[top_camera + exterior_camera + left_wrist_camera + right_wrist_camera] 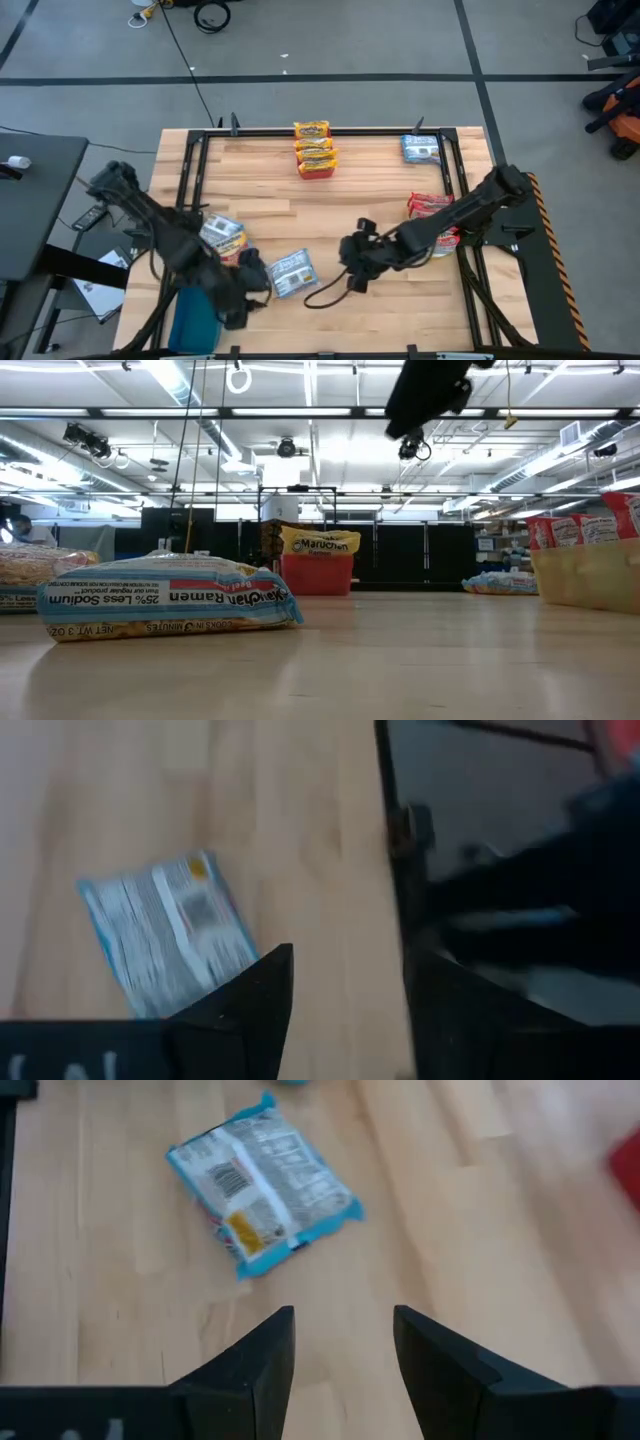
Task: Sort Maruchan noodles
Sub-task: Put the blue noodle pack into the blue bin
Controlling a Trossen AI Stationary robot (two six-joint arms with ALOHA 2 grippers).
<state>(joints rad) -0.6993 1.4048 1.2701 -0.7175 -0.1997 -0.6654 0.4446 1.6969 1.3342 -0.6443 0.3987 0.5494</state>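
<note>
The left gripper (243, 290) hangs parted and empty beside a blue-edged noodle packet (291, 272); the right gripper (355, 262), parted and empty, hovers just beyond it

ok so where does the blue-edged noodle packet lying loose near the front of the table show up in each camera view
High view: blue packet, lower centre, between both arms.
Low view: large at left, label upside down.
Left wrist view: left of centre, beyond the fingers.
Right wrist view: upper centre.
Shared landmark: the wooden tabletop under it.
</note>
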